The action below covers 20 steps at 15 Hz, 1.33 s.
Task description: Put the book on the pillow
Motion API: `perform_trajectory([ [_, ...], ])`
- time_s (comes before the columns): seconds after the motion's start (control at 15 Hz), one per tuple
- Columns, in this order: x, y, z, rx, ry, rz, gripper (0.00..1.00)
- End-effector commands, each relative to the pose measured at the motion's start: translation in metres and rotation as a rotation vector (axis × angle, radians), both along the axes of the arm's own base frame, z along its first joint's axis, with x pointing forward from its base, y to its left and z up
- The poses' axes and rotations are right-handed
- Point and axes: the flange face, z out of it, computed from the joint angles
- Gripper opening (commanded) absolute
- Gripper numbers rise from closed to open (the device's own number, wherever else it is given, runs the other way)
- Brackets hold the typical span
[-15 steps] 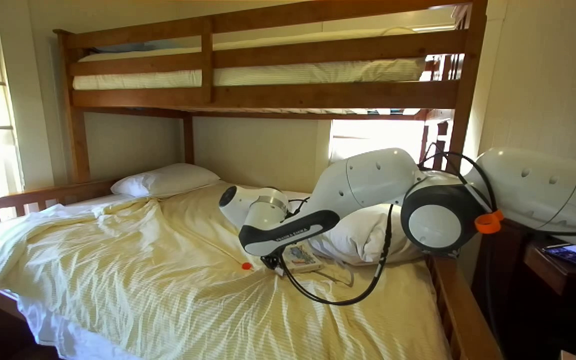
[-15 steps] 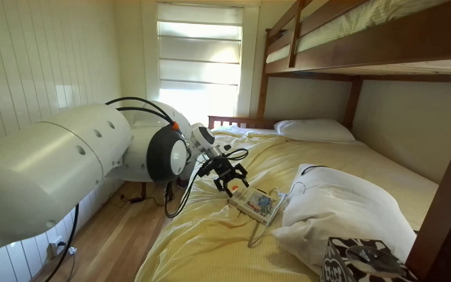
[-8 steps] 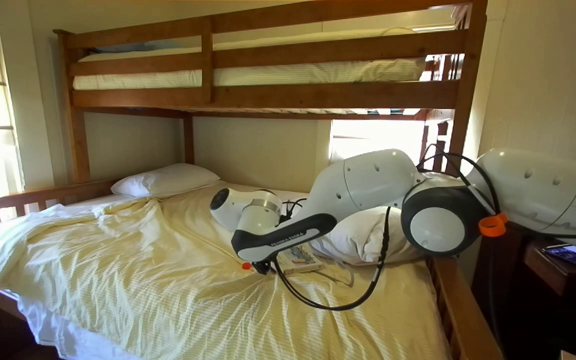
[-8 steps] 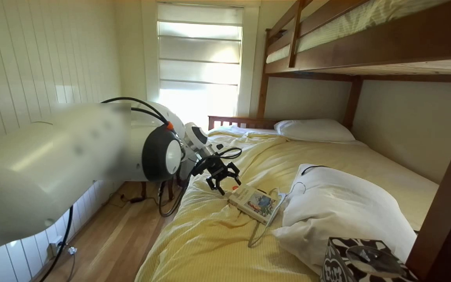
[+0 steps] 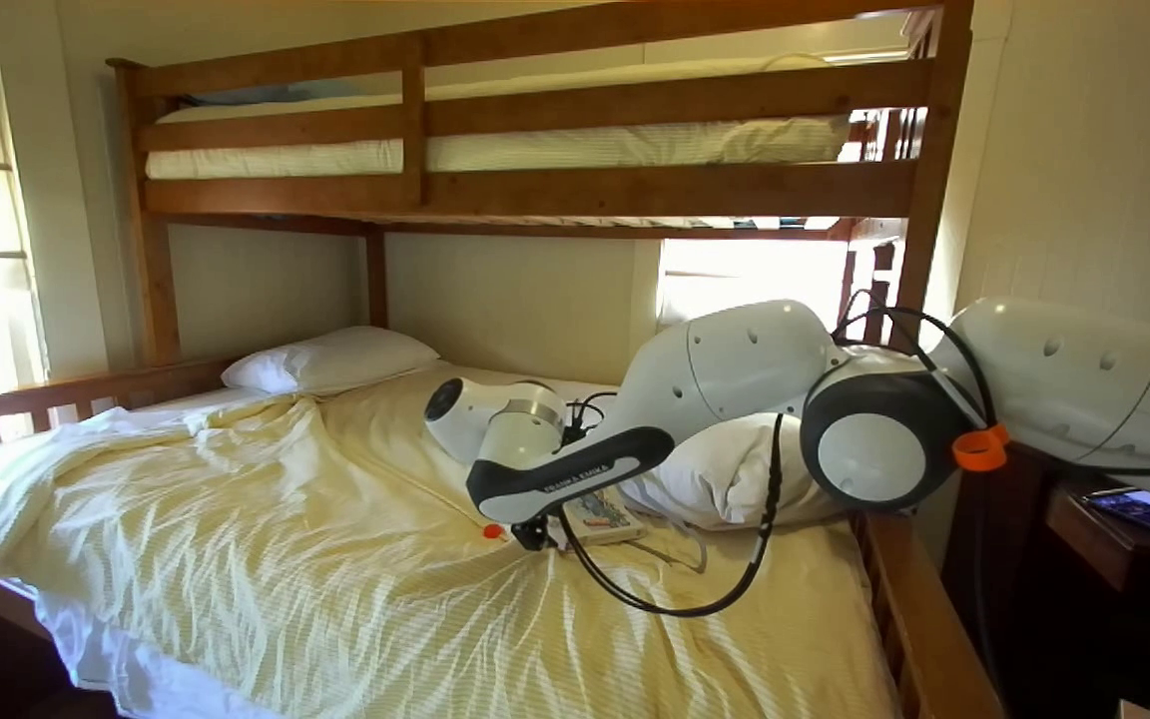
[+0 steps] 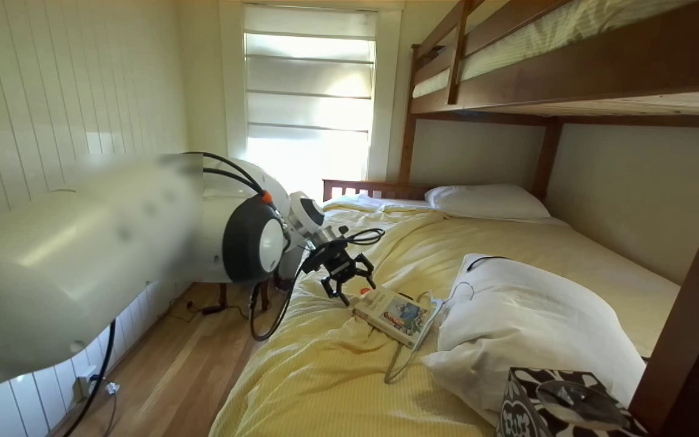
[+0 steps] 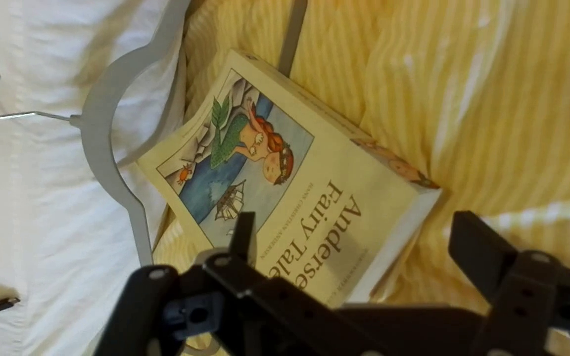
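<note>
The book [image 6: 395, 317] lies flat on the yellow cover. It has a pale cover with a mermaid picture and shows large in the wrist view [image 7: 334, 163]. In an exterior view the arm partly hides the book [image 5: 610, 521]. The puffy white pillow [image 6: 525, 315] lies beside the book, and the arm partly covers this pillow [image 5: 725, 469]. My gripper [image 6: 360, 295] is open and empty, just off the book's end away from the pillow. In the wrist view one finger of the gripper [image 7: 354, 218] overlaps the cover; the other is over the blanket.
A grey hanger [image 7: 101, 118] lies between book and pillow, partly under the book. A patterned tissue box [image 6: 522, 403] stands by the pillow. A flatter white pillow [image 5: 330, 359] is at the far end. A red-orange speck [image 5: 492, 532] lies near the gripper. The upper bunk [image 5: 535, 195] is overhead.
My gripper has drawn back from over the book's end, away from the pillow, then shifted slightly back toward the book. It stays open. The book and pillow have not moved.
</note>
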Motion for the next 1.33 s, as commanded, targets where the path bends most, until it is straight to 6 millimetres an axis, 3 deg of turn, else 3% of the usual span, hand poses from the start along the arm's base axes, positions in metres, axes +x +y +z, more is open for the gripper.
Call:
perform_trajectory([
  [0.0, 0.001, -0.01, 0.0, 0.011, 0.077, 0.039, 1.0],
  [0.2, -0.001, -0.014, -0.007, 0.009, 0.122, 0.051, 1.0],
  [0.6, -0.006, -0.005, -0.023, 0.028, 0.152, 0.063, 1.0],
  [1.27, -0.005, -0.04, -0.017, 0.023, 0.166, -0.049, 1.0],
])
